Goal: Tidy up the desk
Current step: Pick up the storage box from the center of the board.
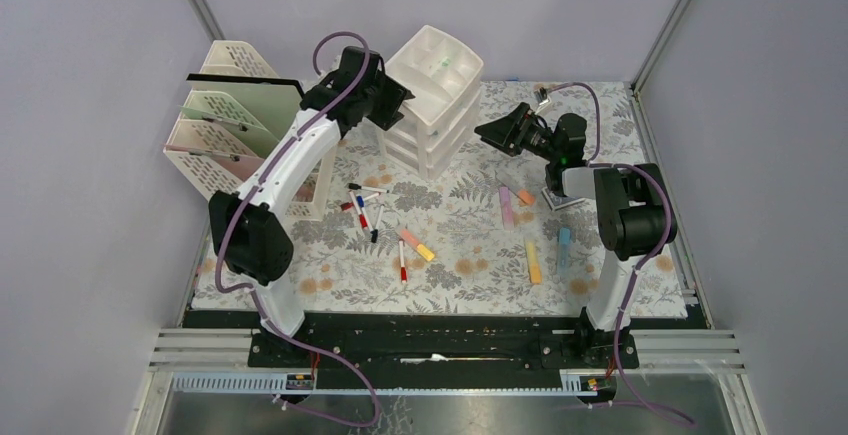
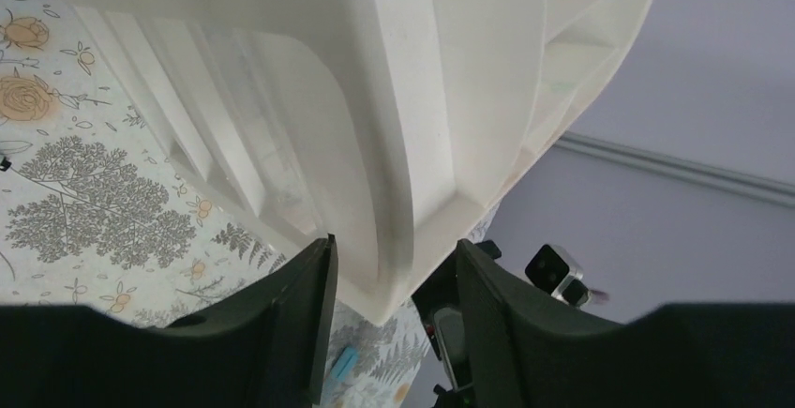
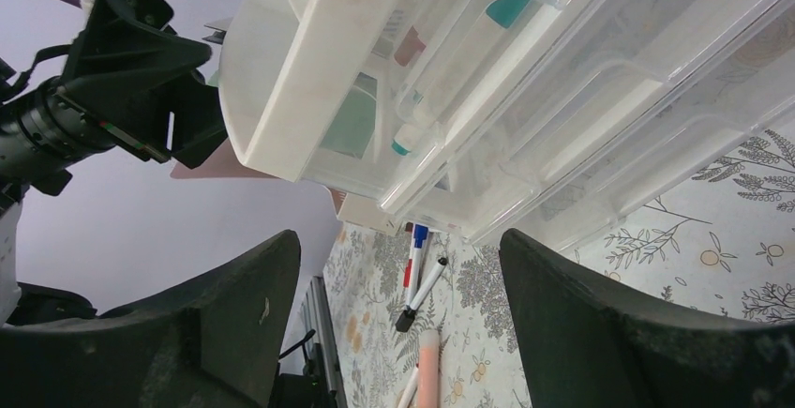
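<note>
The desk (image 1: 470, 255) is covered in a fern-and-flower cloth. A white drawer unit (image 1: 435, 75) stands at an angle at its back. My left gripper (image 1: 395, 95) is at the unit's left corner. In the left wrist view that gripper (image 2: 395, 242) is open and straddles the corner of the unit (image 2: 422, 98), with a gap beside the right finger (image 2: 487, 314). My right gripper (image 1: 495, 133) hovers at the unit's right side. In the right wrist view it (image 3: 398, 239) stands wide open, facing the clear drawers (image 3: 562, 98), with nothing between its fingers.
A cream file rack (image 1: 230, 125) with folders stands at the back left. Several markers (image 1: 365, 205) lie left of centre. Highlighters are scattered about: orange-yellow (image 1: 417, 245), pink (image 1: 506, 205), yellow (image 1: 533, 261), blue (image 1: 565, 245). Metal rails (image 1: 450, 350) run along the near edge.
</note>
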### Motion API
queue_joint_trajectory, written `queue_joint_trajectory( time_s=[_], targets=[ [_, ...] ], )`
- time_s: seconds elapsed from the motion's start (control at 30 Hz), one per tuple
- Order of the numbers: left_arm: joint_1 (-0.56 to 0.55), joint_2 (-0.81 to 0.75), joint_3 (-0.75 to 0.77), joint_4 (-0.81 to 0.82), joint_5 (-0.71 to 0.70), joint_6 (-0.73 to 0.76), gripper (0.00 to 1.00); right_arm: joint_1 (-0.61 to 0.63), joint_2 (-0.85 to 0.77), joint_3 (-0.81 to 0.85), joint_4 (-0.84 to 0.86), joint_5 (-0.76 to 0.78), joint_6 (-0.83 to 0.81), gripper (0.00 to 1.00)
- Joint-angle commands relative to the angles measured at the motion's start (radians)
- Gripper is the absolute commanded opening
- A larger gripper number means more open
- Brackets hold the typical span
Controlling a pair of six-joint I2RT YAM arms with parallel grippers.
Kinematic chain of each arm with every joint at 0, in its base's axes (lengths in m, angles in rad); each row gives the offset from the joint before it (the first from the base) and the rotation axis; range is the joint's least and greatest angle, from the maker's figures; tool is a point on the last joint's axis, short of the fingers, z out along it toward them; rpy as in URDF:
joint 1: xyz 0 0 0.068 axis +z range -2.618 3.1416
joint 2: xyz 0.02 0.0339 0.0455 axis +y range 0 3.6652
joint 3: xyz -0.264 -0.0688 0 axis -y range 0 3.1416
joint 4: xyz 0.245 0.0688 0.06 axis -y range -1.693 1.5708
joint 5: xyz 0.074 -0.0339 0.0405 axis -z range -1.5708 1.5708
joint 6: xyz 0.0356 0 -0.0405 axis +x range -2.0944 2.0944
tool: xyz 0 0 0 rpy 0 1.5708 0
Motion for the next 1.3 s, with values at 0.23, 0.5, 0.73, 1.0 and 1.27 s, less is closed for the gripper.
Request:
queue_joint_trajectory(
  time_s=[0.23, 0.5, 0.73, 1.0, 1.27],
  targets=[
    [-0.001, -0.171, -0.051, 0.112, 0.019, 0.220, 0.73, 0.006, -0.131, -0.024, -0.055, -0.042, -0.168, 0.87],
    [-0.024, -0.322, -0.138, 0.260, 0.159, 0.629, 0.92, -0.029, -0.210, 0.000, -0.152, -0.227, -0.286, 0.87],
    [-0.079, -0.273, -0.083, 0.286, 0.255, 0.887, 0.96, -0.069, -0.261, 0.035, -0.412, -0.302, -0.468, 0.86],
    [-0.150, -0.043, 0.134, 0.124, 0.153, 1.105, 0.97, -0.105, -0.329, 0.083, -0.798, -0.299, -0.758, 0.87],
    [-0.186, 0.188, 0.392, -0.024, 0.013, 1.203, 0.83, -0.123, -0.369, 0.047, -0.826, -0.285, -0.802, 0.88]
  ],
)
